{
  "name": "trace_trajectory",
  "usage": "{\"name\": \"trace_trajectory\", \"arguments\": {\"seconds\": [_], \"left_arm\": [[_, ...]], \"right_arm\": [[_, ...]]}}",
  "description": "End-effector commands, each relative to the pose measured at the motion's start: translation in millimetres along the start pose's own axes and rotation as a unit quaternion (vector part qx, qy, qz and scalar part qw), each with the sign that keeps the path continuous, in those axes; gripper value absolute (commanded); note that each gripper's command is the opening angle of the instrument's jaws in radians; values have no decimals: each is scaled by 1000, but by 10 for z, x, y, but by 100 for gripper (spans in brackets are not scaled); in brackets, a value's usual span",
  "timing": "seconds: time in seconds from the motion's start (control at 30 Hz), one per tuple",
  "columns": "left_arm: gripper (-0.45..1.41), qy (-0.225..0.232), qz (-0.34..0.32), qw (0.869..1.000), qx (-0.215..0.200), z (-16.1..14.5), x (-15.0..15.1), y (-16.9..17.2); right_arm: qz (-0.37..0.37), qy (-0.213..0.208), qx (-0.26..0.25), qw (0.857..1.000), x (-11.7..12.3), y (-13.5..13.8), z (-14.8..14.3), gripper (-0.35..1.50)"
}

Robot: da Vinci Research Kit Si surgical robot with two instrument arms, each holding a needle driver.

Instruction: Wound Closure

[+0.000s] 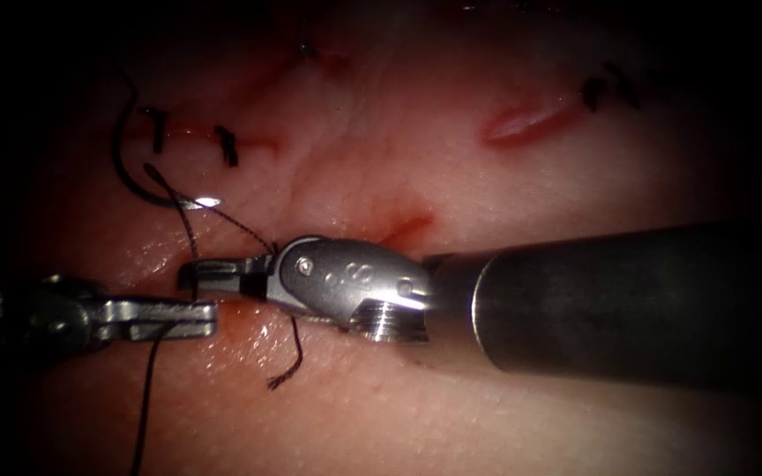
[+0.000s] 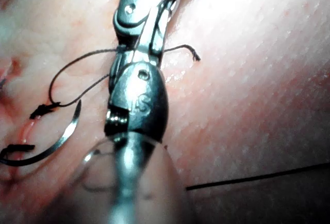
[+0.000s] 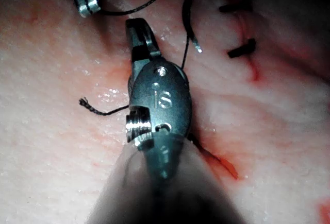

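Right now my left fingers are clamped on the thread (image 1: 189, 231), my right fingers together beside them. Beyond, the needle (image 1: 147, 189) lies free beside two finished stitches (image 1: 191, 137); more cut (image 1: 522, 122) remains open.

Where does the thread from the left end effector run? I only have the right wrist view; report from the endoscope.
Observer: The left end effector is shut on the thread; a long strand drops from it toward the endoscope view's bottom edge.
Operator: Now place the needle.
Observer: The needle lies on the tissue, held by neither tool, curving below and left of the stitches.
Operator: Report any other cut.
Observer: An open cut sits far right of the stitches, above the right end effector; whether that one grips thread, I cannot tell.
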Motion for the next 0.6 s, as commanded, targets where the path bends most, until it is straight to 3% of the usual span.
{"name": "trace_trajectory", "arguments": {"seconds": [0.03, 0.3, 0.6], "left_arm": [[-45, 2, -3, 1000, -1, 6, -5, 0], [-45, 5, -4, 1000, -13, 7, -8, 12], [-45, -3, 2, 1000, -12, -1, -34, 6]], "right_arm": [[4, 11, 5, 1000, 2, 8, 21, -35], [41, 62, 47, 996, 11, 22, 54, -35], [83, 100, 119, 984, 15, 23, 66, -35]]}}
